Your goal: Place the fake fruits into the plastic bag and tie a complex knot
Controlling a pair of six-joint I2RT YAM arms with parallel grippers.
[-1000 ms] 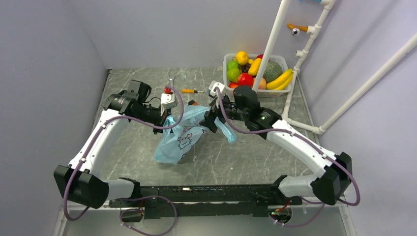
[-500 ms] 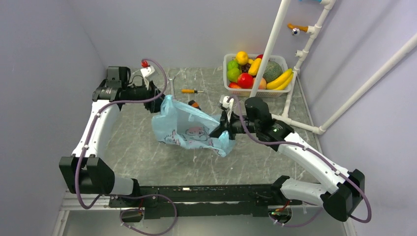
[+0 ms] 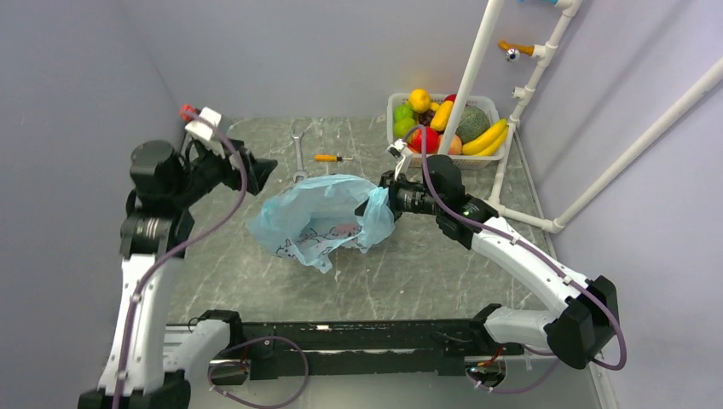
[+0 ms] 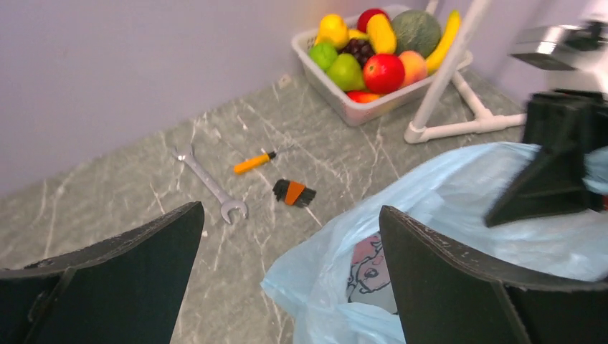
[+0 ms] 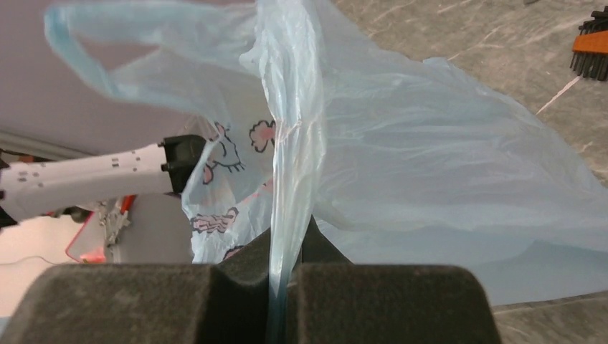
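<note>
— Where do we find the thin, crinkly light-blue plastic bag (image 3: pixel 311 213) with its pink and dark cartoon print?

— We see it held up over the grey marbled table (image 3: pixel 409 273), about mid-table, between the two arms. Its right end is gathered at the right gripper (image 5: pixel 283 276).

— How does that one stand?

— In its wrist view we see both black fingers pressed together on a twisted strip of the bag's film.

— And the left gripper (image 3: pixel 256 170)?

— Its fingers (image 4: pixel 444 287) are spread wide with nothing between them. We see it raised to the left of the bag, apart from it.

— The small glossy plastic fruits (image 3: pixel 439 123)?

— We see them heaped in the white plastic basket (image 4: pixel 344 107) at the far right corner, well apart from the bag: a yellow lemon (image 4: pixel 333 29), a red apple (image 4: pixel 382 72), a green melon (image 4: pixel 416 29) and yellow bananas (image 3: pixel 484 136) among them. A white pipe frame (image 3: pixel 475 60) crosses in front of the basket.

— What else do we see?

— A silver wrench (image 4: pixel 208 180), an orange-handled screwdriver (image 4: pixel 252 163) and a small black-and-orange brush (image 4: pixel 294 192) lie beyond the bag, the brush just beside it.
</note>
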